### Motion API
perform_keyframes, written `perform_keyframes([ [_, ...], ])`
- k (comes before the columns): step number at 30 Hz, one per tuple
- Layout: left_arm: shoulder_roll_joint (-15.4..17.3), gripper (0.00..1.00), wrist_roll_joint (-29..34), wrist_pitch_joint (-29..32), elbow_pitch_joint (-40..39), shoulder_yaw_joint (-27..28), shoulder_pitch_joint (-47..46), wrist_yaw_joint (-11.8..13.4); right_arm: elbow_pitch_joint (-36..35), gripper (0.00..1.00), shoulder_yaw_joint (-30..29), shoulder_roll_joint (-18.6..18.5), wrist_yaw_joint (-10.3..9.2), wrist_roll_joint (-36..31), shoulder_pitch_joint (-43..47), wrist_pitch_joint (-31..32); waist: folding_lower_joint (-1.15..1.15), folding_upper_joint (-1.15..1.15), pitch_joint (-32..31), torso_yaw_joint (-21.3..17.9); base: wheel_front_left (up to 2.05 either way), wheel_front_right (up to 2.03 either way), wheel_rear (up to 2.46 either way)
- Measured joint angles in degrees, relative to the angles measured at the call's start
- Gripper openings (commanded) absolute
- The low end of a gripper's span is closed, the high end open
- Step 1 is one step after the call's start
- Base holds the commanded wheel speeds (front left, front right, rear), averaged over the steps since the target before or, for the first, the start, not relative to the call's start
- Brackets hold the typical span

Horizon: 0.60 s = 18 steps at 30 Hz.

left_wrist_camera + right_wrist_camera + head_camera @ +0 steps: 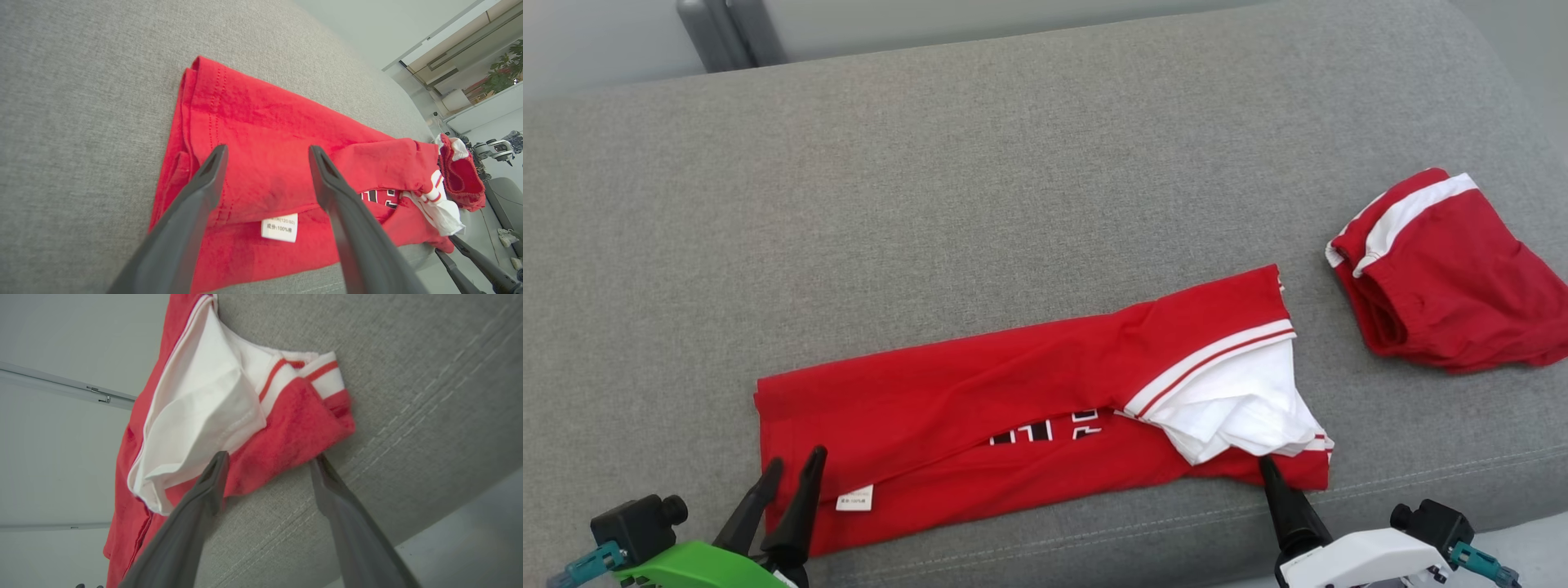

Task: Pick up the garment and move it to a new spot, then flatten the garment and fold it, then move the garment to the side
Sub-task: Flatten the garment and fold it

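Note:
The garment (1013,392) is a red shirt with white sleeves and striped trim, folded into a long band near the front edge of the grey cushion (1013,163). My left gripper (796,459) is open just above the band's left end, its fingers either side of the red cloth (265,163) by a small white label (279,227). My right gripper (1267,465) is open at the band's right end. In the right wrist view its tips (270,457) straddle the red corner (294,433) below the white sleeve (196,416). Neither gripper holds anything.
A second red and white garment (1445,278) lies bunched at the cushion's far right. The cushion's seamed front edge (1094,531) runs just behind both grippers, with pale floor (1527,539) beyond at the lower right. A grey post (719,33) stands behind the cushion.

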Motion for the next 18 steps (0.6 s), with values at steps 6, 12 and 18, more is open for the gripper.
perform_keyframes([
  [6,0.0,1.0,0.3,0.0,0.0,-0.6,0.0,0.0,2.4,1.0,0.2,0.1,1.83,1.1,-2.1,0.1,0.0,0.0,-0.3,0.7,0.0,0.0,0.0],
  [12,-0.1,1.0,0.4,0.0,0.1,-0.6,0.1,0.0,4.6,1.0,0.8,0.1,3.12,1.6,-3.5,0.1,0.0,0.0,-0.4,1.4,0.0,0.0,0.0],
  [18,-0.3,1.0,0.4,0.0,0.2,-0.2,0.2,0.0,6.4,1.0,1.1,0.1,3.78,1.9,-5.0,0.1,0.0,0.0,-0.7,1.6,0.0,0.0,0.0],
])
